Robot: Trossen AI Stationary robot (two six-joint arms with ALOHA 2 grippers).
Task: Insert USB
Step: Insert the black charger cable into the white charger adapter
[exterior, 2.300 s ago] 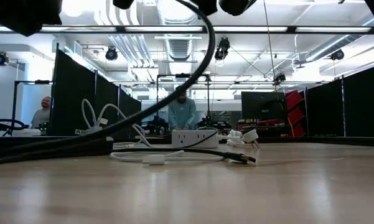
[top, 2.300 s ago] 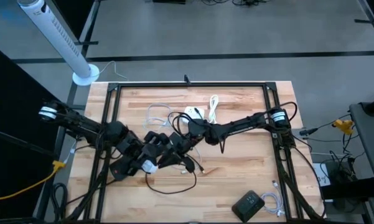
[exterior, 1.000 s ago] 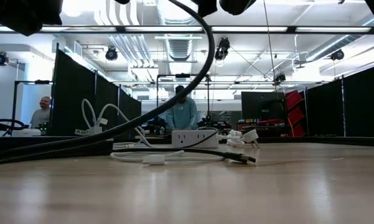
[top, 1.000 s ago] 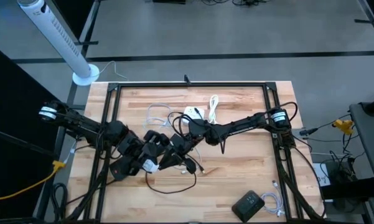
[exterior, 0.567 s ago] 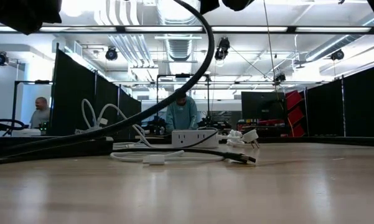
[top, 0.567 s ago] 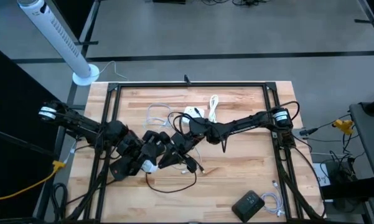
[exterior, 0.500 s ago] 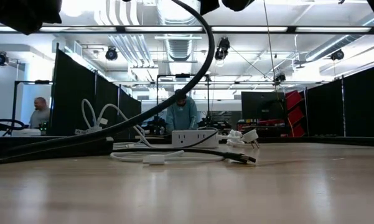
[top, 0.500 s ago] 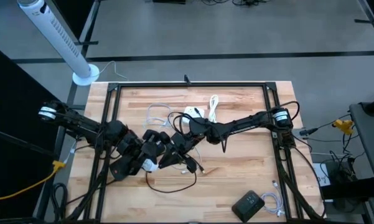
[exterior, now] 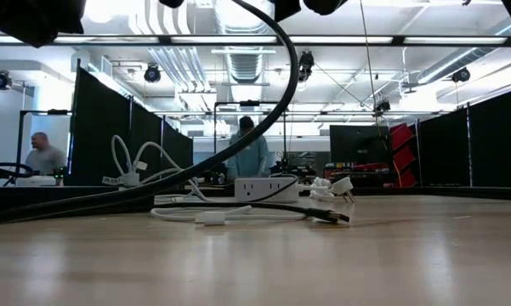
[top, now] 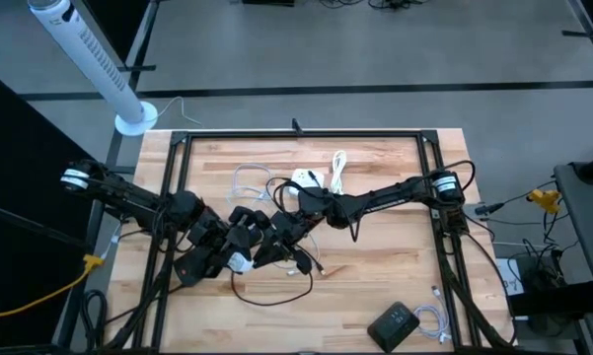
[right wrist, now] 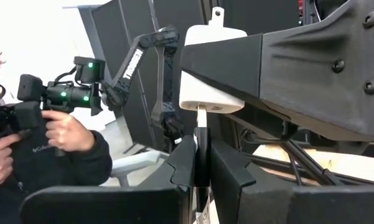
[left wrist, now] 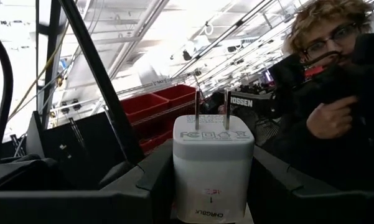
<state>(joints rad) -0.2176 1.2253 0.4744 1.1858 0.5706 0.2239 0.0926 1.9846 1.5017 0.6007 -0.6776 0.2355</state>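
My left claw (left wrist: 208, 186) grips the white charger (left wrist: 212, 167) above the desk (top: 375, 286), my right claw (right wrist: 199, 163) pinches the USB plug (right wrist: 201, 134) at its port; slight misalignment could jam or bend it.

The white charger (left wrist: 213, 167) reads "FC", "CHARGLE" upside down and a red "1"; a sign (left wrist: 245, 101) behind reads "ROSSEN".

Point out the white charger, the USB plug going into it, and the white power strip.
white charger (left wrist: 213, 168), left wrist view, front face.
USB plug (right wrist: 201, 135), right wrist view, its shaft below the charger.
white power strip (exterior: 267, 188), low view, front face.
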